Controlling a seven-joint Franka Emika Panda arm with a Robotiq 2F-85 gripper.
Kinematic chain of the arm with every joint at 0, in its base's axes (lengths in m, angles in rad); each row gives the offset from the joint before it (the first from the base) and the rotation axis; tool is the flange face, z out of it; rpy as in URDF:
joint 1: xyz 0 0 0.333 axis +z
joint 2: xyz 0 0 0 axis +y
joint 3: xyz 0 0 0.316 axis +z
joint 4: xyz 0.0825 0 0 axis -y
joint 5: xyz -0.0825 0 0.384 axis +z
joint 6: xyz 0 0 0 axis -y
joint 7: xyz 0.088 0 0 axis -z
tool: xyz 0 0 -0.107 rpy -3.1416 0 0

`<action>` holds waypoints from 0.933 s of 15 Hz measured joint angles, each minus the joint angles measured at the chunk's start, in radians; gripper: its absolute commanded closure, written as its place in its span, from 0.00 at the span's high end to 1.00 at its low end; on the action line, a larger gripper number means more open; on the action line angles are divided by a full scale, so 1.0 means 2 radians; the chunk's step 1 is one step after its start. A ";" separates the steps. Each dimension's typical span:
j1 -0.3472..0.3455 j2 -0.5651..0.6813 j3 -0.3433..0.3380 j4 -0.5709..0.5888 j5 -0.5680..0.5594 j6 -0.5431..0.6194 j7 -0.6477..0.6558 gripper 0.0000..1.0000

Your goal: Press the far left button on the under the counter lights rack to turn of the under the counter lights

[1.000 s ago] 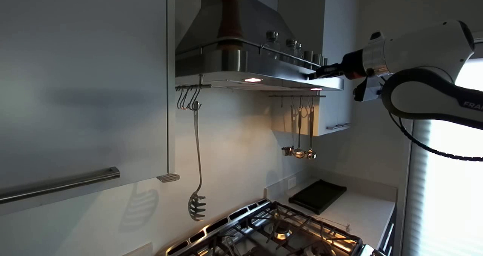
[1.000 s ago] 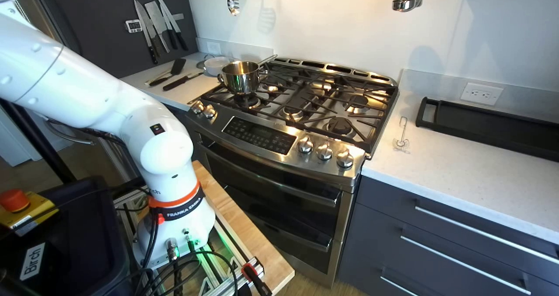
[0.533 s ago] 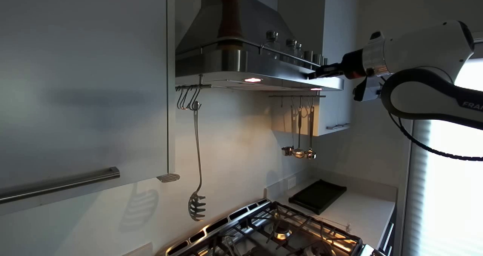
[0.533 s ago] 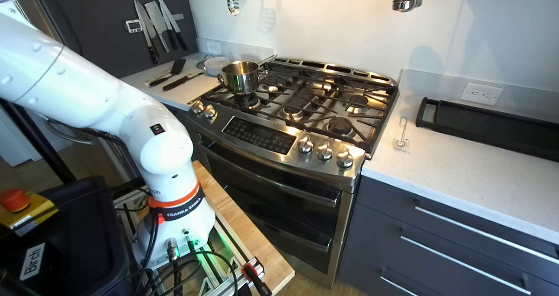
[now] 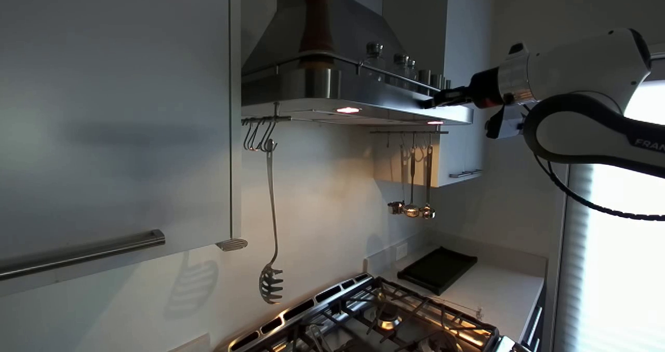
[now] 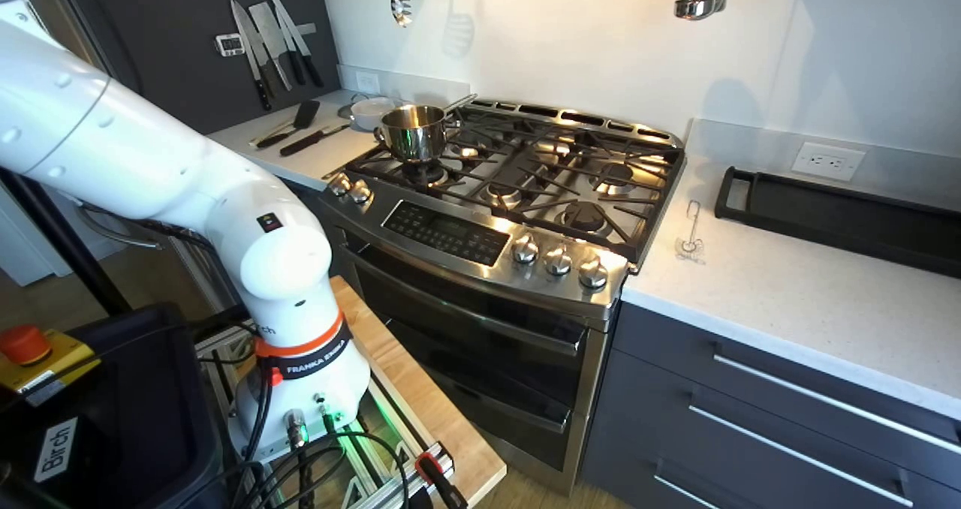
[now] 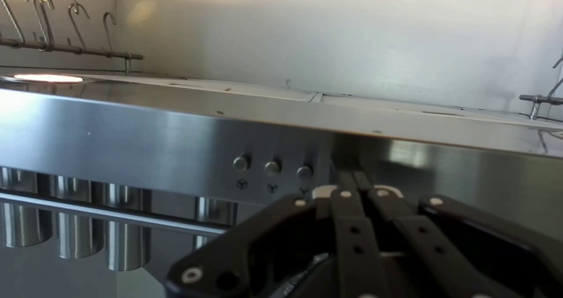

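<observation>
Since half a second ago, the robot arm point(image 5: 576, 66) has edged very slightly toward 9 o'clock; everything else lies as it did. Its black end effector point(image 5: 427, 104) comes in from 3 o'clock to the front of a steel stove hood point(image 5: 358, 91), touching or just beside it. The two fingers point(image 7: 346, 210) are closed together, with nothing seen between them.

The wrist view stands upside down, so metal cups point(image 7: 79, 236) atop the hood appear to hang at that view's 8 o'clock. Three small round buttons point(image 7: 272, 167) sit in a row on the hood's front, at 9 o'clock from the fingers. Because the view is turned over, the far left button should lie at the row's 3 o'clock end, probably hidden behind the fingers; whether they touch it cannot be told.

Reaching looks done, and pressing is likely the step in hand. The job is not finished: a light point(image 5: 348, 110) under the hood glows at 9 o'clock from the end effector, and a second lamp point(image 5: 435, 122) glows at 5 o'clock. What seems left is a firm push, both going dark, then backing away.
</observation>
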 measured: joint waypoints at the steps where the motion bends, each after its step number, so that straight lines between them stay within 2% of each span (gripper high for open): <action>1: 0.000 0.001 0.000 0.001 0.000 0.000 0.000 0.00; 14: 0.016 0.002 -0.012 -0.009 0.002 0.017 -0.006 0.00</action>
